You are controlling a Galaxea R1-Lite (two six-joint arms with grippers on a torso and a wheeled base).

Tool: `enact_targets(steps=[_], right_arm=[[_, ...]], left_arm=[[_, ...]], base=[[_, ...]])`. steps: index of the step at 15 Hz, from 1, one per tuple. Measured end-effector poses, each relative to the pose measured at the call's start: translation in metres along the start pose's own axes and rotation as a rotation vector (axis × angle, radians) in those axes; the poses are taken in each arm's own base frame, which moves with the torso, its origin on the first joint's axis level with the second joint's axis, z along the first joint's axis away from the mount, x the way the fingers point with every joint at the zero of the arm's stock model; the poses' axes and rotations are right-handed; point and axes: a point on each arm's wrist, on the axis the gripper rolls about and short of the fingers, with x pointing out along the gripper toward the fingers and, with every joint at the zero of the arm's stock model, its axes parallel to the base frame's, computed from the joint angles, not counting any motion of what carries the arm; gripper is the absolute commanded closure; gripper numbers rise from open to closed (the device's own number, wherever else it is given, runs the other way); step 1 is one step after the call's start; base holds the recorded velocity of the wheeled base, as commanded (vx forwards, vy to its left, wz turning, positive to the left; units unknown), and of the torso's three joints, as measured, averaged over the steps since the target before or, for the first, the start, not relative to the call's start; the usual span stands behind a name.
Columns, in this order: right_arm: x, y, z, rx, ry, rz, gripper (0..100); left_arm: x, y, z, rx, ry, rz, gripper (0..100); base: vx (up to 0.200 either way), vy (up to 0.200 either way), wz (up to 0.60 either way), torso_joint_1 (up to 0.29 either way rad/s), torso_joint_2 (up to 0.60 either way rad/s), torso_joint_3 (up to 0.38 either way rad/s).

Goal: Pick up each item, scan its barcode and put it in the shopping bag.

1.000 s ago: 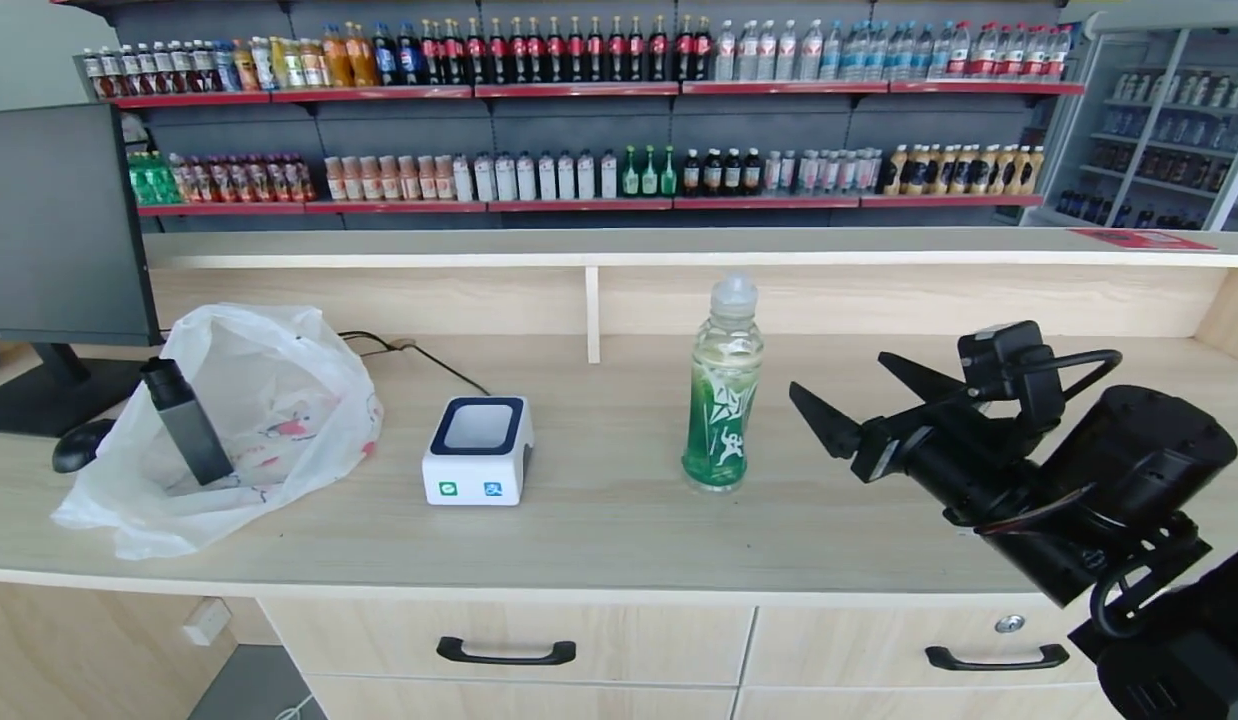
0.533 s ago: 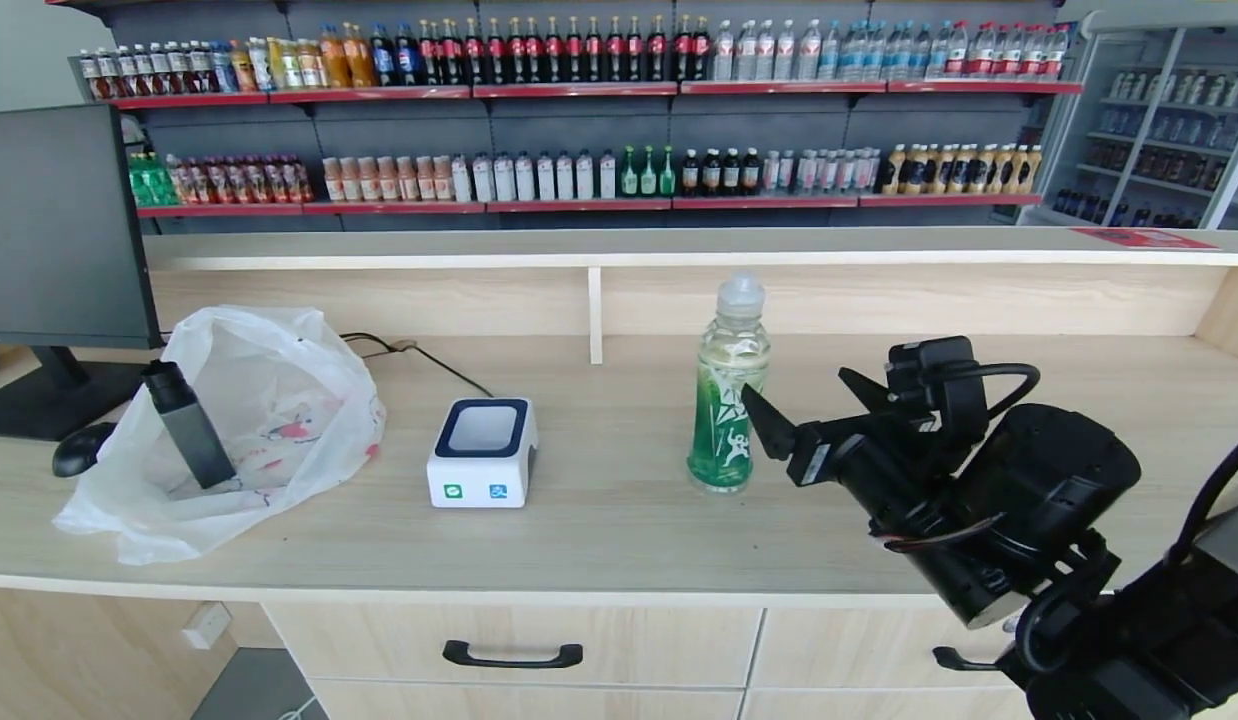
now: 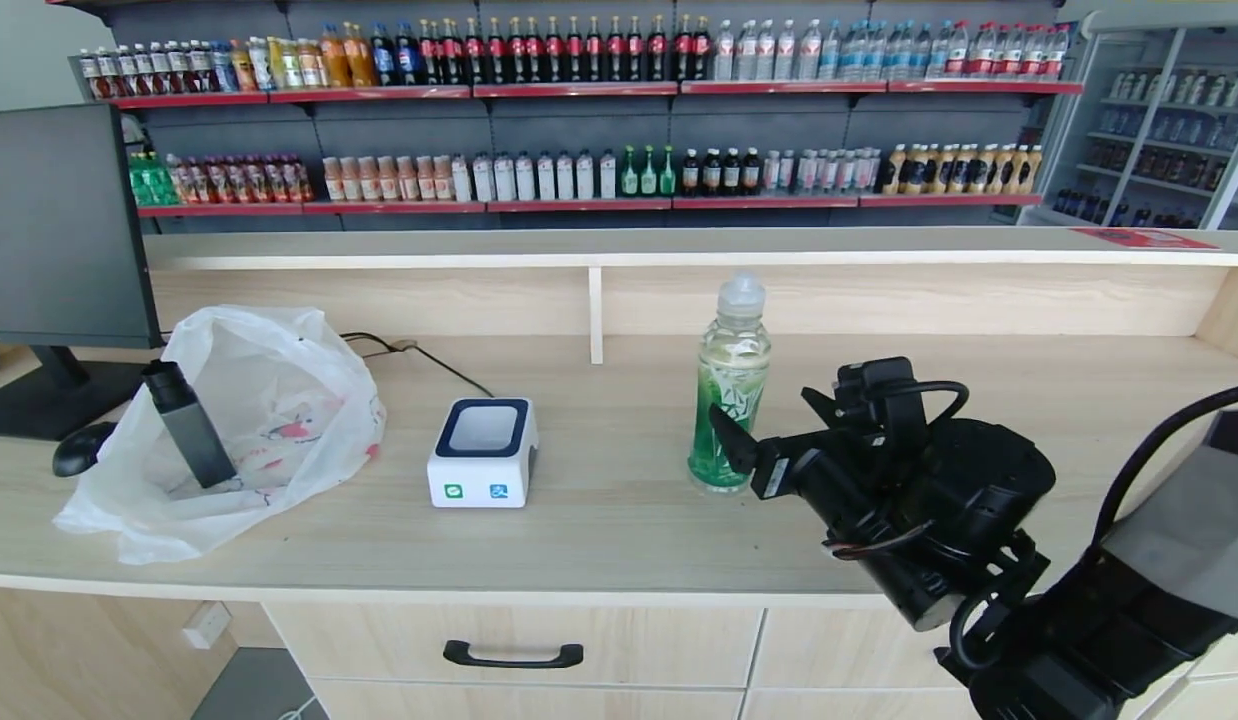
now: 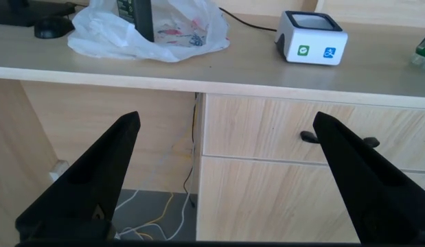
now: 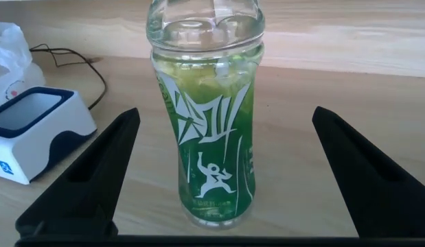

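Note:
A clear bottle of green drink (image 3: 729, 400) stands upright on the wooden counter (image 3: 599, 520), right of centre. My right gripper (image 3: 761, 408) is open at the bottle's lower half, one finger on each side of the bottle (image 5: 209, 137) in the right wrist view, right gripper (image 5: 226, 113) not touching it. A white barcode scanner (image 3: 482, 453) sits at the middle. The white plastic shopping bag (image 3: 269, 400) lies at the left with a dark upright item (image 3: 187, 422) in it. My left gripper (image 4: 226, 116) hangs open below the counter's front edge, holding nothing.
A monitor (image 3: 59, 230) and a mouse (image 3: 79, 445) stand left of the bag. A cable (image 3: 419, 358) runs behind the scanner. A raised ledge (image 3: 679, 245) walls the back of the counter. Drawers (image 4: 294, 144) with dark handles lie below.
My right arm has moved left across the counter, bringing its open fingers from well right of the bottle to either side of it. The bottle, scanner and bag have stayed put.

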Motion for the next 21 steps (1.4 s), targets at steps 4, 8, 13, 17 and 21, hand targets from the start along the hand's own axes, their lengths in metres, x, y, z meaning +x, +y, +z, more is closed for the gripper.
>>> enact_targets(steps=[4,8,13,17,21], right_arm=[[0.008,-0.007,-0.006,0.003,0.006,-0.027,0],[0.014,-0.006,-0.013,-0.026,0.013,-0.026,0],[0.021,-0.004,-0.020,-0.027,0.017,-0.026,0],[0.029,-0.004,-0.025,-0.028,0.013,-0.032,0],[0.038,-0.002,-0.028,-0.025,-0.001,-0.036,0]], left_arm=[[0.000,0.000,0.000,-0.001,0.000,0.000,0],[0.000,0.000,0.000,-0.002,0.000,0.001,0],[0.000,0.000,0.000,-0.001,0.000,0.000,0],[0.000,0.000,0.000,-0.001,0.000,0.000,0],[0.000,0.000,0.000,-0.001,0.000,0.000,0]], base=[[0.000,0.000,0.00,0.000,0.00,0.000],[0.000,0.000,0.00,0.000,0.00,0.000],[0.000,0.000,0.00,0.000,0.00,0.000],[0.000,0.000,0.00,0.000,0.00,0.000],[0.000,0.000,0.00,0.000,0.00,0.000]])
